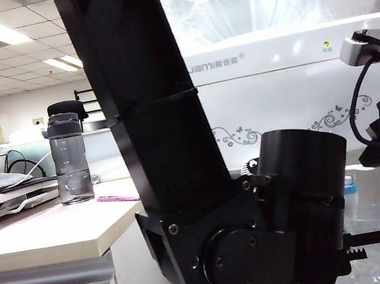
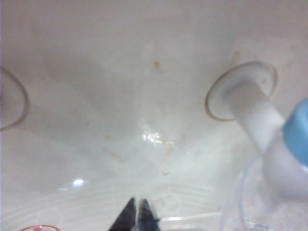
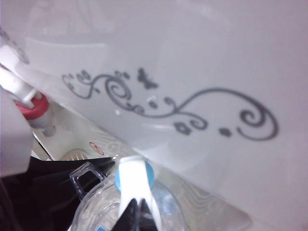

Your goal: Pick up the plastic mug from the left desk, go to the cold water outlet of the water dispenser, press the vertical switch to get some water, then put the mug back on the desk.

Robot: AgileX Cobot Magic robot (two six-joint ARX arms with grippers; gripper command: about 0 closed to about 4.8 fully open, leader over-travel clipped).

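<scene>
- Exterior view: left arm (image 1: 177,151) reaches into the water dispenser (image 1: 297,79) alcove; its gripper is partly hidden.
- Left wrist view: left gripper (image 2: 136,215) is closed, holding the plastic mug (image 2: 250,202) beneath the cold water outlet (image 2: 288,144).
- Right wrist view: right gripper (image 3: 136,214), fingertips together, sits just near of the vertical switch (image 3: 132,180), directly above the mug; the lever's long axis runs downward.

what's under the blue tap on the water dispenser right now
The clear plastic mug sits right under the blue tap, held by the left gripper. The right gripper and tap lever cover the mug's inside, so water level is hidden.
</scene>
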